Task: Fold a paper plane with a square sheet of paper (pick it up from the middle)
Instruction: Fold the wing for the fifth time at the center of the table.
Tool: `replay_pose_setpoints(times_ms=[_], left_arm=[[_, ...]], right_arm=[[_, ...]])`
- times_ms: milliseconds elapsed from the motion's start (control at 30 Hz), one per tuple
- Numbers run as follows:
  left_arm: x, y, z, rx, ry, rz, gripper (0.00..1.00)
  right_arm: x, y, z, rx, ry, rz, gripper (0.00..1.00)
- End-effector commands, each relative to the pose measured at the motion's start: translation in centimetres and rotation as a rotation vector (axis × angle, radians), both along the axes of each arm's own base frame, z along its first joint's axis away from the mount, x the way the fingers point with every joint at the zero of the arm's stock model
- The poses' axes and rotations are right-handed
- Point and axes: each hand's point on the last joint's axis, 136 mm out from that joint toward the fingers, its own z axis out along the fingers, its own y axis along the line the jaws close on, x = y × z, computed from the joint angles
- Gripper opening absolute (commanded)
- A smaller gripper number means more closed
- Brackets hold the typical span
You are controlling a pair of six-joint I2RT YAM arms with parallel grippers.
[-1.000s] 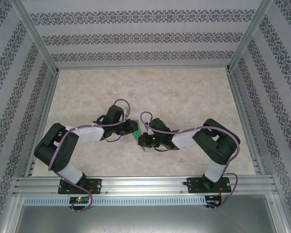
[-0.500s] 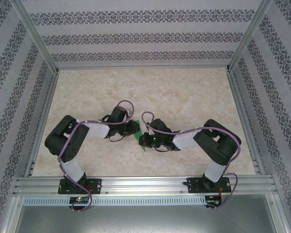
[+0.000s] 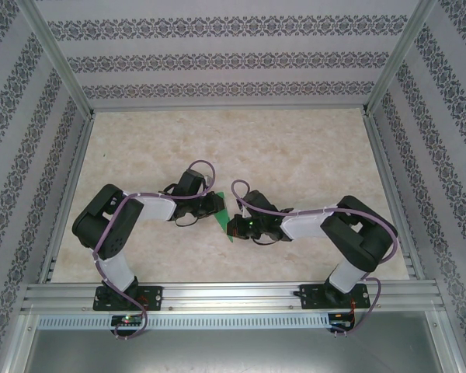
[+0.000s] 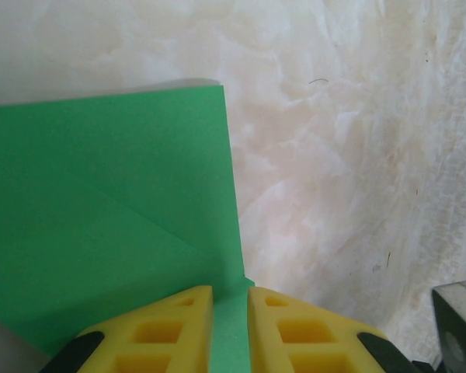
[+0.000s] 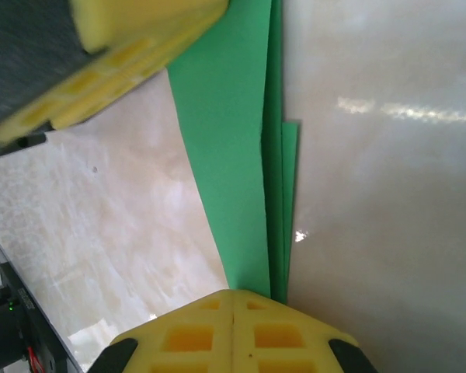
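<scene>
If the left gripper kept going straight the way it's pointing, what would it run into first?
The green paper: it lies between the fingers of the left gripper and stretches ahead. Beyond that it's the table, though depth is unclear.

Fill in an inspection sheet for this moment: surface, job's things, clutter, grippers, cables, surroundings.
Surface: pale marbled tabletop.
Job's things: green paper, partly folded with a diagonal crease, between the two grippers.
Clutter: nothing seen.
Grippers: left gripper nearly closed, paper edge in the gap, grip unclear; right gripper shut, paper reaching its fingertips.
Cables: purple cables looped along both arms.
Surroundings: patterned walls; aluminium rail at the near edge.
</scene>
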Motion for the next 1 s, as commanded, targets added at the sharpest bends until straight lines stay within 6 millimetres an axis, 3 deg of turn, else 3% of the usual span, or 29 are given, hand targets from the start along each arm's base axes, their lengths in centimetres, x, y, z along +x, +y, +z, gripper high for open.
replay_pose_setpoints(times_ms=[0, 167, 533, 733, 967], left_arm=[[-0.9, 1.2, -2.4, 0.099, 0.047, 0.006, 0.2], [-0.9, 1.5, -2.6, 0.11, 0.049, 0.013, 0.2], [-0.9, 1.5, -2.9, 0.114, 0.059, 0.017, 0.2], [-1.0, 1.3, -2.8, 0.107, 0.056, 0.005, 0.2], [-1.1, 1.1, -2.8, 0.096, 0.059, -0.005, 0.2]], right_arm=[[-1.4, -0.6, -1.9, -0.042, 0.052, 0.025, 0.02], [-3.4, -2.5, -3.5, -0.106, 0.083, 0.031, 0.02], [-6.3, -3.7, -3.4, -0.141, 0.092, 0.121, 0.02], [-4.9, -3.1, -0.7, -0.132, 0.021, 0.111, 0.02], [-1.0, -0.2, 3.4, -0.034, -0.092, 0.031, 0.03]])
